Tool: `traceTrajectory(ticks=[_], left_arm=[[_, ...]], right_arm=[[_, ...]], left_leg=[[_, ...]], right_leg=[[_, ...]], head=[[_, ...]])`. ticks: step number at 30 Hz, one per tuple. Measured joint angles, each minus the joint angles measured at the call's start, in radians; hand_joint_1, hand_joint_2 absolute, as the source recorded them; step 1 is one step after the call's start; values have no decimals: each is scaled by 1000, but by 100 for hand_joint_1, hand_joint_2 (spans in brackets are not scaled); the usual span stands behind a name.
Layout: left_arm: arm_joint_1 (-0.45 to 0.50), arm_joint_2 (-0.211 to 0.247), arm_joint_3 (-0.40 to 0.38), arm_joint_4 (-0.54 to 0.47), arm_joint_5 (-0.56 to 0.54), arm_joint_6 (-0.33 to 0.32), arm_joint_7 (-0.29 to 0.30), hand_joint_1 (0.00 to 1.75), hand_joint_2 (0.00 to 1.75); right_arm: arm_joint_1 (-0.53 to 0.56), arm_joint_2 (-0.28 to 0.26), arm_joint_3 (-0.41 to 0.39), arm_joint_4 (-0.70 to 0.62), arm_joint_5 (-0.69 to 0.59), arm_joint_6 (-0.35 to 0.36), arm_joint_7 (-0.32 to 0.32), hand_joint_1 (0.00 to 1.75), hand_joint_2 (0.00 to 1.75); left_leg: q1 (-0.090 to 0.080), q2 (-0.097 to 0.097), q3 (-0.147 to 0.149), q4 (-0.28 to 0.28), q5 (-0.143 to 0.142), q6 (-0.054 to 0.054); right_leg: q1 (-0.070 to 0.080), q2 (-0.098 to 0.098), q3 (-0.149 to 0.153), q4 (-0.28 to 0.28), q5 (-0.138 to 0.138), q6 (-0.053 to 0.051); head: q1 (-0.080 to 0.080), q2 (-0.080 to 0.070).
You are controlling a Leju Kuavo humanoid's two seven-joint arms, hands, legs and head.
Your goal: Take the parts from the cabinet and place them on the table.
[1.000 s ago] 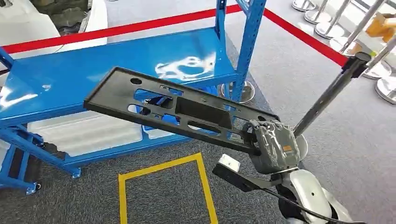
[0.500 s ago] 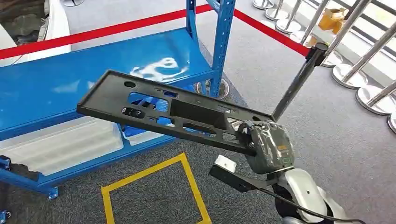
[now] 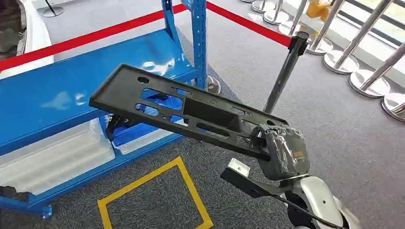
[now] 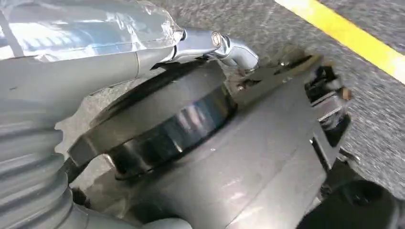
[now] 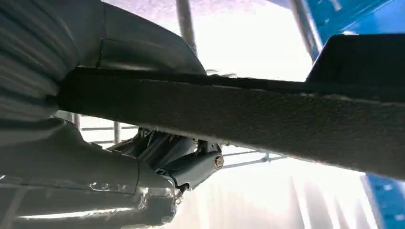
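Right hand (image 3: 282, 151): its fingers are clamped on the near end of the black panel (image 3: 181, 113). In the right wrist view the panel's edge (image 5: 267, 119) runs out of the picture, and the background behind it is washed out by glare. Blue cabinet (image 3: 57, 100): cut off at the left and far edges; its lower shelf is partly hidden by the panel. Left hand (image 4: 200, 143): too close to tell how the fingers lie; the floor beside it is blurred
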Motion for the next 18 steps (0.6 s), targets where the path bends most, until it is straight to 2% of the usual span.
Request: traceTrajectory(ticks=[2,3,4,5,6,7,8,9,12,13,14,15,16,17,18], left_arm=[[0,0,-2,0,1,0,-1,0,175],[-3,0,-2,0,1,-1,-1,0,175],[-4,0,-3,0,1,-2,-1,0,175],[-3,0,-4,0,1,-2,-1,0,175],[-3,0,-5,0,0,-1,0,0,175],[-3,0,-5,0,0,-1,0,0,175],[-1,0,-6,0,-2,-2,1,0,175],[2,0,-7,0,-4,-2,1,0,175],[-1,-1,-7,0,-6,-3,1,0,175],[-3,-3,-7,-1,-6,-4,1,0,175],[-4,-2,-7,-1,-7,-4,1,0,175],[-2,-2,-7,-1,-7,-4,1,0,175],[-1,-2,-7,-1,-7,-4,1,0,175],[-1,-2,-7,-1,-7,-4,1,0,175],[-1,-2,-7,-1,-7,-3,2,0,175]], right_arm=[[1,0,0,0,-3,-4,0,175,175],[1,0,0,0,-5,-5,0,175,175],[1,0,0,0,-6,-6,0,175,175],[1,0,0,0,-6,-8,0,175,175],[1,0,0,0,-6,-11,0,175,175],[0,0,0,0,-6,-12,0,175,175],[0,0,0,0,-6,-12,0,175,175],[-2,0,0,0,-9,-12,0,175,175],[3,0,-2,0,-11,-12,0,175,175],[3,1,-4,0,-11,-12,0,175,175],[2,0,-6,-1,-10,-13,0,175,175],[-1,0,-7,-1,-10,-12,0,175,175],[-1,0,-7,0,-11,-12,0,175,175],[2,0,-7,0,-11,-12,0,175,175],[2,0,-7,0,-12,-12,0,175,175]], left_leg=[[-1,-12,-69,155,-68,-1],[-2,-13,-90,201,-76,-1],[-2,-13,-86,197,-57,1],[-1,-15,-64,151,-20,2],[1,-19,-28,69,30,5],[5,-36,9,-22,79,6],[12,-82,23,-62,78,8],[13,-92,29,-88,75,6],[4,-68,22,-86,75,21],[13,-54,26,-97,80,30],[12,-44,28,-100,82,35],[12,-32,28,-101,83,38],[11,-20,27,-101,83,38],[10,-9,26,-101,82,39],[9,3,26,-101,81,40]], right_leg=[[4,18,0,0,0,-3],[4,29,0,1,0,-3],[5,43,2,2,0,-3],[4,56,3,3,0,-3],[4,70,4,7,-1,-1],[4,84,4,12,-3,2],[3,92,-2,16,-5,6],[8,107,-13,31,-7,11],[-1,134,-26,22,7,31],[-1,129,-28,27,2,35],[6,73,-34,48,-13,40],[6,40,-60,101,-47,45],[4,27,-97,179,-85,50],[1,23,-133,255,-116,53],[-2,21,-161,315,-132,55]], head=[[-10,0],[-13,0],[-14,0],[-17,0],[-21,0],[-24,0],[-26,0],[-26,0],[-22,0],[-25,0],[-21,0],[-3,0],[2,0],[3,0],[9,0]])
